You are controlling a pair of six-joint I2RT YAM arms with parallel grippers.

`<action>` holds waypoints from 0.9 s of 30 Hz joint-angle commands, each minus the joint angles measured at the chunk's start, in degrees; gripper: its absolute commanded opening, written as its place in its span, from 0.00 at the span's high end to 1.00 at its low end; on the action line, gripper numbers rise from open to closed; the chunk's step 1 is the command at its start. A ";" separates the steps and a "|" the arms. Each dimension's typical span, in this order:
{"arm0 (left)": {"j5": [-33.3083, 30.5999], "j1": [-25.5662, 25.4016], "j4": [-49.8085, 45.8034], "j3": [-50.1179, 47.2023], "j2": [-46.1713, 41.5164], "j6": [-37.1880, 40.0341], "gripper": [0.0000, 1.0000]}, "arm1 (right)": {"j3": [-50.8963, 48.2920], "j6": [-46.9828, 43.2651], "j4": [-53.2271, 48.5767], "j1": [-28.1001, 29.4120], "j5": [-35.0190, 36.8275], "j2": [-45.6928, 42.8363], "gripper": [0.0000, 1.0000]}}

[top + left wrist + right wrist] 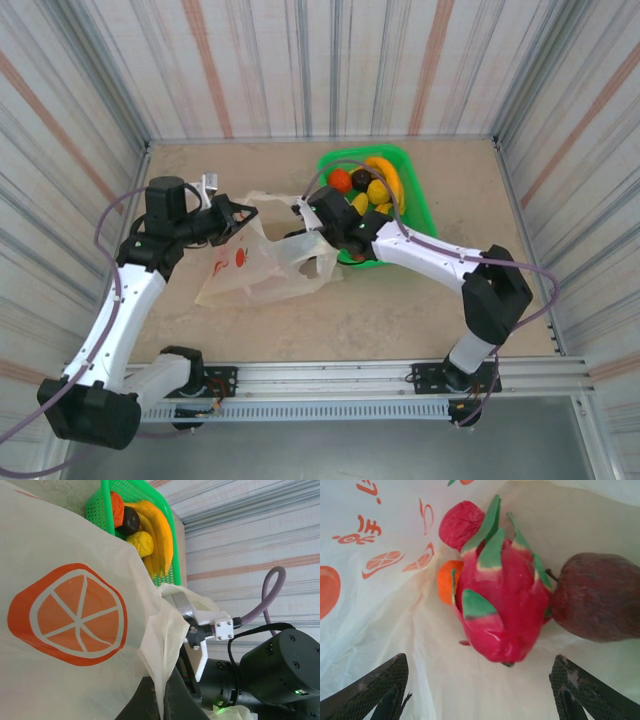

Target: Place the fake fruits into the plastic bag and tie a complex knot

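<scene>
The plastic bag (250, 270) lies on its side on the surface (400, 310), nearest the arm bases, its mouth turned toward the far side.

In the right wrist view, 4 fake fruits sit inside it: a magenta dragon fruit (502, 610) in the middle, a dark red apple-like piece (597, 597) touching its right side, a red wrinkled piece (460, 527) behind it and a small orange piece (447, 582) tucked against its left. So the filling is partly done.

At the bag's mouth the left claw (238, 213) is closed tight on the rim of the bag and holds it up. The right claw (480, 690) hangs just inside the opening with its jaws wide and nothing between them, directly over the dragon fruit.

Farther back, just beside the bag's mouth, the green basket (424, 200) holds more fruit: yellow bananas (388, 175), an orange fruit (340, 180), a dark piece (361, 180) and a yellow piece (377, 192), at least 4 items, with possibly others hidden beneath.

My reading: roughly half of the loading is finished. The rest of the basket has to go across, and the knot is not begun, since the bag is open.
</scene>
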 commanded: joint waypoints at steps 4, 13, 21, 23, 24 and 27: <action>-0.10 0.62 -0.40 0.07 -0.82 0.75 1.00 | -1.39 -3.76 -5.82 -0.77 2.29 -7.56 0.14; -0.10 0.94 -0.66 -0.02 -0.95 0.74 1.00 | -2.78 -4.64 -10.37 -4.60 5.43 -17.29 0.07; -0.29 0.95 -0.58 -0.08 -0.90 0.69 1.00 | 0.88 -4.88 -22.01 -12.51 8.90 -21.10 0.09; -0.30 0.99 -0.67 0.01 -0.83 0.74 1.00 | 1.45 -5.29 -25.50 -14.93 9.51 -21.03 0.11; -0.27 1.03 -0.75 0.05 -0.80 0.74 1.00 | 1.14 -5.49 -26.51 -16.17 9.36 -21.00 0.12; -0.32 1.03 -0.93 0.23 -0.71 0.92 1.00 | -0.52 -6.01 -27.04 -18.36 7.71 -21.20 0.14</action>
